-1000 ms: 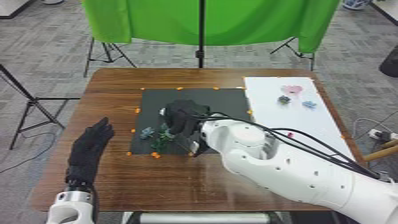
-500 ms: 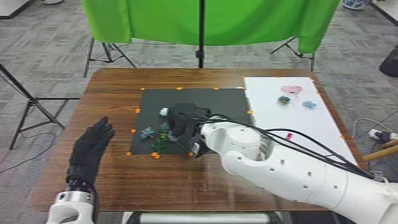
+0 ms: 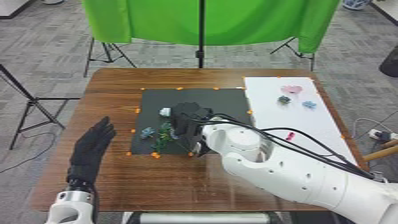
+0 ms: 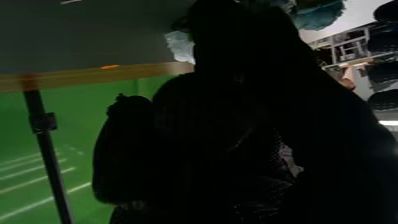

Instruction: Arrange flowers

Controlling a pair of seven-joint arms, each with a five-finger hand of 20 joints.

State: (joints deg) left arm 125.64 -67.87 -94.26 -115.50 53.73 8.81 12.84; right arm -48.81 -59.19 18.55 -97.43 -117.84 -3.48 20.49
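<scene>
Green cloth point(image 3: 142, 22) hangs at twelve o'clock, my left hand point(image 3: 88, 151) is released, and I can't tell whether my right hand point(image 3: 187, 118) grips the pale flower point(image 3: 165, 112)

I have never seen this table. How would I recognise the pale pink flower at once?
On the brown table, find the white sheet at the robot's right. The pale pink flower lies near its far end. It is farther from the robot than its neighbours, a dark flower and a light blue flower.
</scene>
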